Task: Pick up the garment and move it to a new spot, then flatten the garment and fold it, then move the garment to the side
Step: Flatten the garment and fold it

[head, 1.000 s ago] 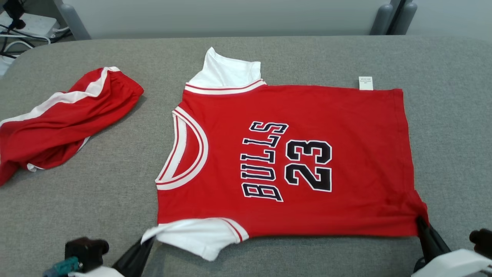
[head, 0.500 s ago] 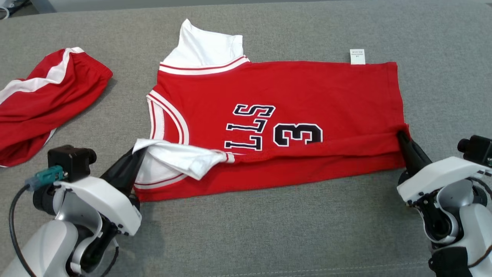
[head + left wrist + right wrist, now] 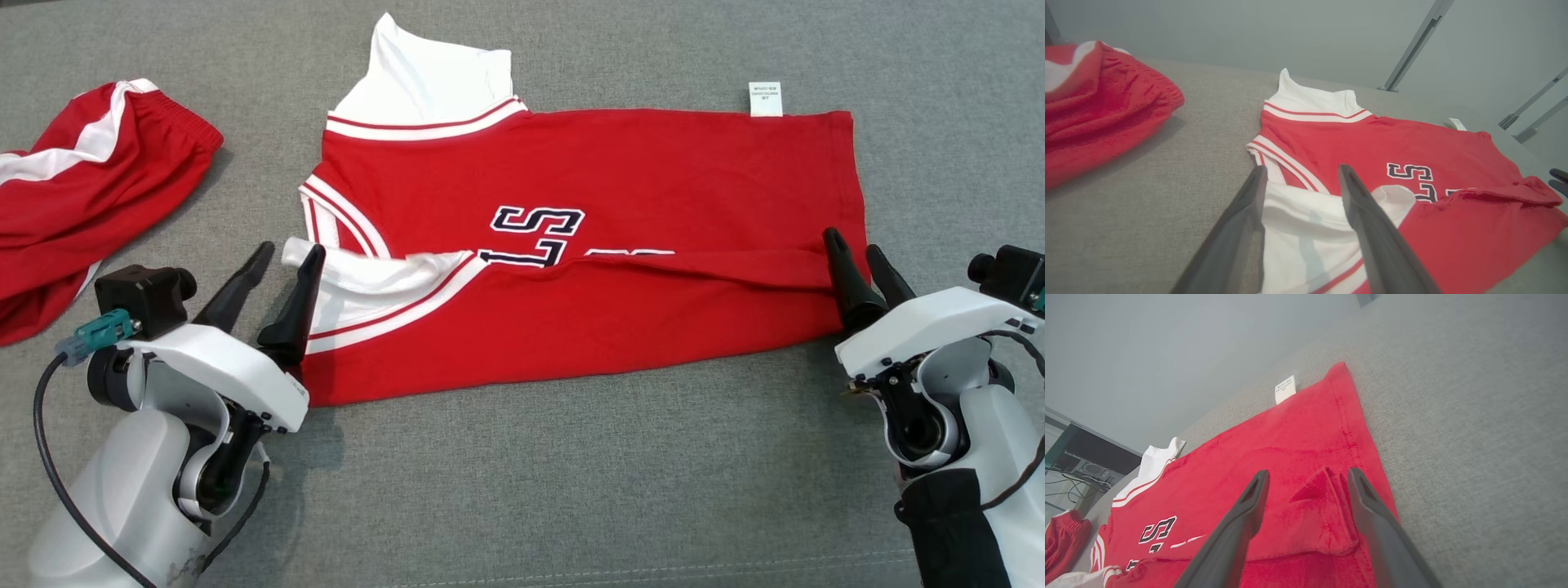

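Observation:
A red jersey with white sleeves lies on the grey surface, its near half folded up over the middle so only part of the black lettering shows. My left gripper stands open at the folded white sleeve, fingers either side of its edge. My right gripper is open at the folded hem corner, with the red cloth lying loose between its fingers. A white label sticks out at the far hem.
A second red and white garment lies bunched at the left. Grey cloth surface stretches open in front of the jersey and to its right.
Both grippers carried the jersey's near edge up over the middle, then opened and let it go. The head camera has tilted down, shifting the whole picture.

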`<state>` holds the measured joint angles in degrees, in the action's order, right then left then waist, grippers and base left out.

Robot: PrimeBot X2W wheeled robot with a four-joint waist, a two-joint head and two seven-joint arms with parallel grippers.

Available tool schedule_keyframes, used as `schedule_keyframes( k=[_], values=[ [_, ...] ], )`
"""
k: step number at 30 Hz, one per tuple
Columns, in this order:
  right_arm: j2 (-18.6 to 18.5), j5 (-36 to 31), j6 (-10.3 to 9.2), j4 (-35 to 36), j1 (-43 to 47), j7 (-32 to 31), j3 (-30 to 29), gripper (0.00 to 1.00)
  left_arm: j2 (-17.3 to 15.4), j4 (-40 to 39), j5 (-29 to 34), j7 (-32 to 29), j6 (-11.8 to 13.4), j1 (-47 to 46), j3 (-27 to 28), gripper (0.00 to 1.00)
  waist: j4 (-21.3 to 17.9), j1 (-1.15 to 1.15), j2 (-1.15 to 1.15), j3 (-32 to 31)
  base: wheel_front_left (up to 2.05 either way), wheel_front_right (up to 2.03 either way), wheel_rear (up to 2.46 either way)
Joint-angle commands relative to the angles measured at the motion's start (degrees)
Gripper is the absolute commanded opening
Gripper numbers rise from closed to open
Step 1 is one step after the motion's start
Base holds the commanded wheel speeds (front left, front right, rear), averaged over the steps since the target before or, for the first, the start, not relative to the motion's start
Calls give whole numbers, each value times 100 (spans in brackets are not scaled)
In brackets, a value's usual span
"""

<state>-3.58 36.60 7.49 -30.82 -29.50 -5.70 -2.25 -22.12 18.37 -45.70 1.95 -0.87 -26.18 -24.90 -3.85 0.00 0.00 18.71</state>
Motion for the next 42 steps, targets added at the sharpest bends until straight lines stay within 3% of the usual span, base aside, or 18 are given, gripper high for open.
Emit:
schedule_keyframes(
  k=[1, 7, 13, 18, 30, 42],
  values=[
    [7, 29, 0, 132, -76, 96, 151, 100, -172, -85, 40, 122, 50, -245, 265, 100, 1, 0, 0, -1, 0, 0, 0],
    [-134, -50, 0, 491, 410, 774, 309, 100, -51, -21, 298, 707, 432, 39, 316, 100, 21, 0, 0, -43, 0, 0, 0],
    [-389, -805, 0, 961, 1122, 1641, 386, 100, -215, -496, 652, 1077, 1050, 821, 435, 100, 6, 0, 0, -261, 0, 0, 0],
    [-425, -1536, 0, 1334, 1676, 1948, 320, 100, -380, -1062, 749, 1153, 1382, 1570, 537, 100, 13, 0, 0, -519, 0, 0, 0],
    [-137, -2387, 0, 1962, 2821, 2061, -6, 100, -462, -1923, 770, 1048, 1904, 2706, 479, 100, -45, 0, 0, -1183, 0, 0, 0],
    [-38, -2431, 0, 1941, 3119, 2039, 125, 100, -470, -2168, 748, 893, 2047, 3092, 336, 100, -147, 0, 0, -1580, 0, 0, 0]
  ],
)
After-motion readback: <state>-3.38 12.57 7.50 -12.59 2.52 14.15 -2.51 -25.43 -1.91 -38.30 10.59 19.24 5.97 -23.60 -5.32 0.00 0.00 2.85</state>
